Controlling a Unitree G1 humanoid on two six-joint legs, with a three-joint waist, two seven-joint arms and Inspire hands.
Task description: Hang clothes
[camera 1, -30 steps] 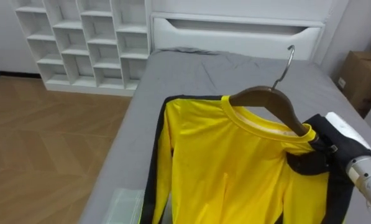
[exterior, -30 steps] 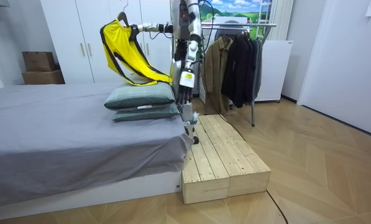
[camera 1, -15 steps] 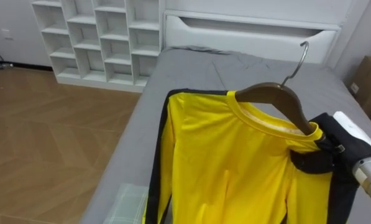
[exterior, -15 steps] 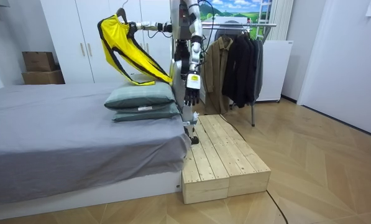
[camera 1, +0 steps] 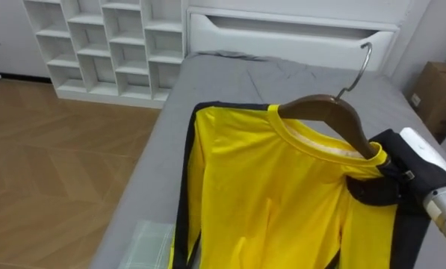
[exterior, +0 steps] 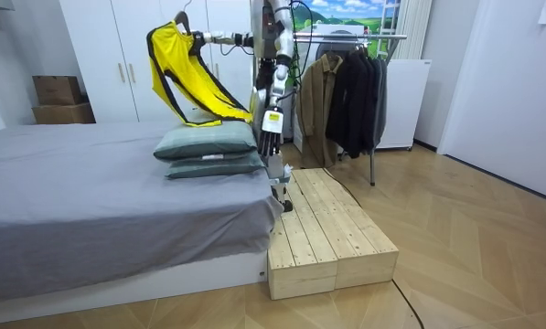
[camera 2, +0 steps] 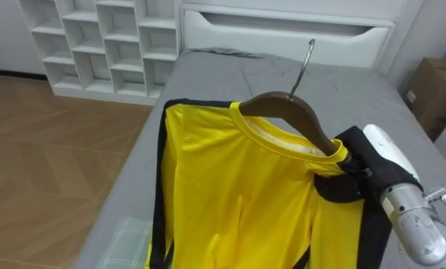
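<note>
Grey bed (camera 1: 230,82) below, rack (exterior: 382,37) behind the robot: the raised yellow shirt (camera 1: 275,194) has hardly moved this second, so hanging is still ahead. The wooden hanger (camera 1: 323,108) sits by its end in the curled fingers of the right hand (camera 1: 402,168); the left hand (exterior: 271,137) hangs, open.

You have a wide bed (exterior: 90,196) under a smooth grey sheet, its white padded headboard (camera 1: 282,33) at the far end in the eye views. Two flat grey-green pillows (exterior: 207,151) lie stacked on the corner nearest the pale wooden plank platform (exterior: 323,228), which sits on the herringbone wood floor (exterior: 474,265) against the bed's side.
</note>
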